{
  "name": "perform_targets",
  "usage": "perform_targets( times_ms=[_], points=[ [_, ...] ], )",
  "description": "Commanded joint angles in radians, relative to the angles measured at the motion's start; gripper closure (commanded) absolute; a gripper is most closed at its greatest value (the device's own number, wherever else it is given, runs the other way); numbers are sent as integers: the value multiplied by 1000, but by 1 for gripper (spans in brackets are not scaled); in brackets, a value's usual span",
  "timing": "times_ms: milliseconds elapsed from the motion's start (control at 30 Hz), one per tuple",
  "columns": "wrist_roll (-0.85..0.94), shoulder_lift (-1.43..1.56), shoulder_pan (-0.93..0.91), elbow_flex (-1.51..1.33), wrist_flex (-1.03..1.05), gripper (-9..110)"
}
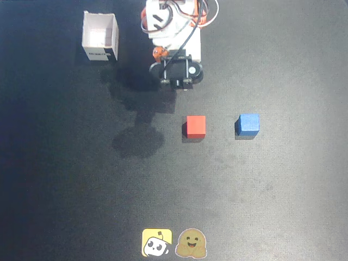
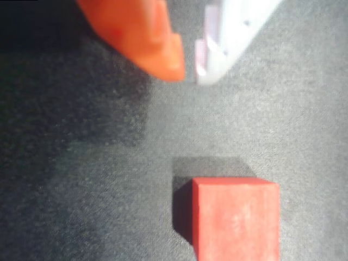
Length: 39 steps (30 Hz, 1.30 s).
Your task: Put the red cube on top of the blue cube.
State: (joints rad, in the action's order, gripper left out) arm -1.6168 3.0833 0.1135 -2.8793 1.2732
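The red cube (image 1: 196,126) sits on the dark table just below the arm's wrist (image 1: 176,69) in the overhead view. To its right, a short gap away, stands the blue cube (image 1: 248,124). In the wrist view the red cube (image 2: 235,217) fills the lower middle, apart from my gripper (image 2: 189,75) at the top. The orange finger (image 2: 147,38) and the white finger (image 2: 228,38) have their tips almost together, shut, with nothing between them. The blue cube is out of the wrist view.
A white open-topped box (image 1: 100,37) stands at the upper left of the overhead view. Two stickers (image 1: 174,243) lie at the table's bottom edge. The arm's base (image 1: 174,22) with its cables is at the top centre.
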Motion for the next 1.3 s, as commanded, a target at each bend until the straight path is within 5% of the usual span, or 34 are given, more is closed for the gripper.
perform_targets(
  times_ms=[0,367,533,700,1267],
  points=[
    [25,-6,2,63,0,101],
    [26,-595,48,465,-37,99],
    [-5,-816,87,603,-81,88],
    [-52,-933,137,620,-178,77],
    [-189,-1154,209,612,-337,77]
  ],
)
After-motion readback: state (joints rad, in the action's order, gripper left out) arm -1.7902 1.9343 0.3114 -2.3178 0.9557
